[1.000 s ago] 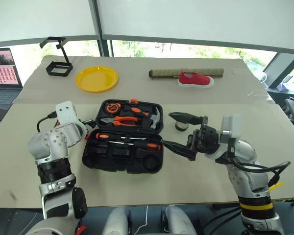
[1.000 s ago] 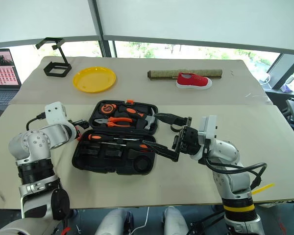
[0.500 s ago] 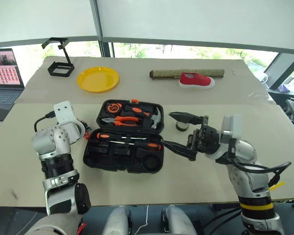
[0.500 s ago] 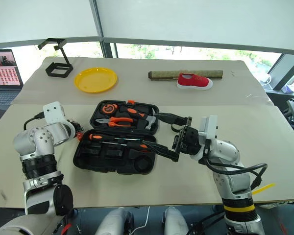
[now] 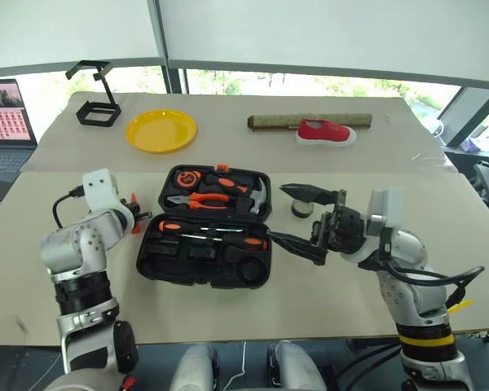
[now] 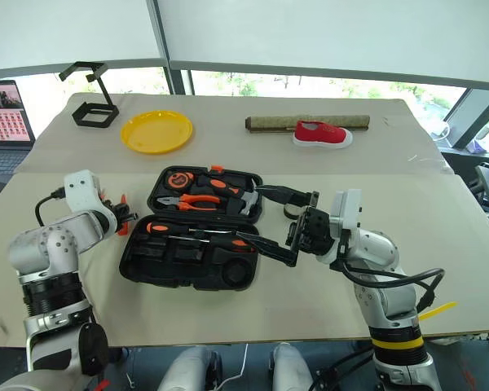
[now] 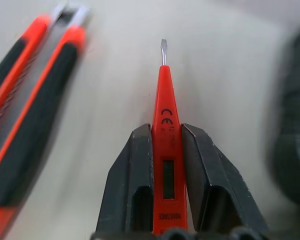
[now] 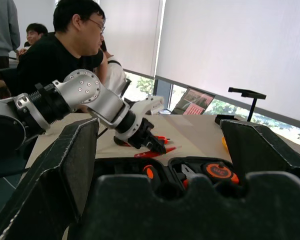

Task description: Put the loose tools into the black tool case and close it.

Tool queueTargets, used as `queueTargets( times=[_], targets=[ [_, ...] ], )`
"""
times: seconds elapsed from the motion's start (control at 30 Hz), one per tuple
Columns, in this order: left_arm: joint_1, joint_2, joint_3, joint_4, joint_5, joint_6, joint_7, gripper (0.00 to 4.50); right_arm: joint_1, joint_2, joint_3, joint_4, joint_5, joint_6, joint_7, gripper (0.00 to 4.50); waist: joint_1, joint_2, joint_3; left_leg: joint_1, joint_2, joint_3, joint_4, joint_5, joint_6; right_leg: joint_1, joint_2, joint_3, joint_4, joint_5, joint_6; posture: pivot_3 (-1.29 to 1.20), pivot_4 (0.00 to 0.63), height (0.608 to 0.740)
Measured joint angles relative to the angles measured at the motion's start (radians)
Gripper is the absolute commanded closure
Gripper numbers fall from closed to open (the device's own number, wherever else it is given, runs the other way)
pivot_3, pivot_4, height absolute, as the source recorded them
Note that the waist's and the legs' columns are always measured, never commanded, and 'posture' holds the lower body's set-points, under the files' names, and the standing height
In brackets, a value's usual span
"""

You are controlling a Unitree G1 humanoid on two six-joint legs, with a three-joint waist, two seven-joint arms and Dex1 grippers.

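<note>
One slim red tester screwdriver (image 7: pixel 163 125) sits clamped between my left gripper's (image 7: pixel 165 145) two black fingers, flat tip pointing out past them, lifted just off the table (image 5: pixel 228 309) at the left of the black tool case (image 5: pixel 205 261). I see the orange-and-black utility knife (image 7: pixel 32 100) lying on the table beside that screwdriver, apart from it. I have the case lying open near the table's middle; pliers (image 5: pixel 202 200), a hammer (image 5: pixel 257 195) and a round tape measure (image 5: pixel 187 177) fill its far half, and two orange-handled screwdrivers (image 5: pixel 216 230) lie across the near half. My right gripper (image 5: pixel 297 218) hangs at the case's right edge, fingers spread wide with nothing between them. A small dark roll of tape (image 5: pixel 300 209) rests on the table just behind it. Farther back I see a yellow plate (image 5: pixel 160 130), a black wire stand (image 5: pixel 96 98) and a red shoe (image 5: pixel 326 132)
</note>
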Motion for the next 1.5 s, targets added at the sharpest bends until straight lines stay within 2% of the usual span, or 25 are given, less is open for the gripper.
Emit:
queueTargets(
  times=[0.07, 0.17, 0.27, 0.3, 0.4, 0.43, 0.5, 0.63, 0.87, 1.1, 1.5],
  targets=[
    [0.016, 0.060, -0.010, -0.056, -0.039, -0.042, -0.111, 4.10, 0.001, -0.009, -0.002, 0.000, 0.001, 0.006, 0.000, 0.00, 0.000, 0.000, 0.000, 0.000, 0.000, 0.000, 0.000, 0.000, 0.000, 0.000, 0.000, 0.000, -0.001, 0.000, 0.000, 0.00, 0.150, 0.740],
    [0.100, 0.216, -0.065, -0.132, -0.109, -0.115, -0.378, 4.10, 0.011, -0.033, -0.012, -0.003, 0.017, 0.018, -0.002, 0.00, -0.003, 0.000, 0.000, 0.000, 0.001, 0.001, -0.001, -0.001, 0.001, -0.001, 0.000, 0.000, -0.001, 0.000, 0.000, 0.00, 0.150, 0.740],
    [0.183, 0.364, -0.154, -0.172, -0.136, -0.305, -0.727, 4.10, 0.013, -0.056, -0.031, -0.014, 0.032, 0.032, -0.006, 0.00, -0.005, 0.001, 0.001, -0.001, 0.001, 0.002, -0.001, -0.001, 0.001, -0.002, 0.000, 0.000, -0.002, -0.001, -0.001, 0.00, 0.150, 0.740],
    [0.193, 0.390, -0.173, -0.179, -0.136, -0.352, -0.796, 4.10, 0.014, -0.062, -0.035, -0.017, 0.036, 0.038, -0.007, 0.00, -0.004, 0.001, 0.001, -0.001, 0.001, 0.002, -0.001, -0.001, 0.001, -0.002, 0.000, -0.001, -0.002, -0.001, -0.001, 0.00, 0.150, 0.740],
    [0.204, 0.539, -0.304, -0.151, -0.039, -0.592, -1.071, 4.10, 0.038, -0.097, -0.044, -0.051, 0.050, 0.060, -0.004, 0.00, 0.002, 0.003, 0.002, -0.001, 0.001, 0.003, -0.001, -0.001, 0.001, -0.002, 0.000, -0.001, -0.002, -0.003, -0.004, 0.00, 0.150, 0.740],
    [0.182, 0.599, -0.400, -0.106, 0.037, -0.720, -1.187, 4.10, 0.062, -0.116, -0.048, -0.066, 0.060, 0.079, -0.003, 0.00, 0.005, 0.004, 0.002, -0.002, 0.000, 0.003, -0.001, -0.001, 0.001, -0.002, 0.001, -0.001, -0.003, -0.003, -0.004, 0.00, 0.150, 0.740],
    [0.129, 0.591, -0.492, -0.049, 0.101, -0.815, -1.276, 4.10, 0.094, -0.142, -0.056, -0.087, 0.072, 0.100, -0.004, 0.00, 0.011, 0.005, 0.003, -0.003, -0.001, 0.005, 0.000, -0.001, 0.002, -0.002, 0.001, -0.001, -0.003, -0.003, -0.002, 0.00, 0.150, 0.740],
    [0.025, 0.554, -0.643, 0.058, 0.244, -0.982, -1.336, 4.10, 0.136, -0.179, -0.055, -0.155, 0.076, 0.138, -0.018, 0.00, 0.008, 0.005, 0.003, -0.005, 0.000, 0.010, 0.002, -0.002, 0.004, -0.003, 0.001, 0.000, -0.003, -0.003, 0.000, 0.00, 0.150, 0.740],
    [-0.043, 0.521, -0.709, 0.172, 0.379, -1.123, -1.342, 4.10, 0.140, -0.246, -0.011, -0.223, 0.043, 0.240, -0.082, 0.00, 0.002, 0.005, 0.003, -0.008, 0.000, 0.013, 0.003, -0.002, 0.004, -0.007, 0.002, 0.001, -0.001, -0.003, 0.001, 0.00, 0.150, 0.740],
    [-0.043, 0.508, -0.727, 0.175, 0.387, -1.105, -1.368, 4.10, 0.124, -0.253, 0.010, -0.250, 0.037, 0.294, -0.119, 0.00, 0.003, 0.005, 0.003, -0.011, 0.000, 0.013, 0.004, -0.002, 0.004, -0.009, 0.002, 0.001, -0.001, -0.003, 0.002, 0.00, 0.150, 0.740],
    [-0.052, 0.481, -0.750, 0.156, 0.485, -1.035, -1.332, 4.10, 0.124, -0.252, 0.015, -0.265, 0.038, 0.313, -0.129, 0.00, 0.006, 0.005, 0.003, -0.009, 0.000, 0.013, 0.005, -0.002, 0.005, -0.007, 0.002, 0.001, 0.000, -0.003, 0.002, 0.00, 0.150, 0.740]
  ],
)
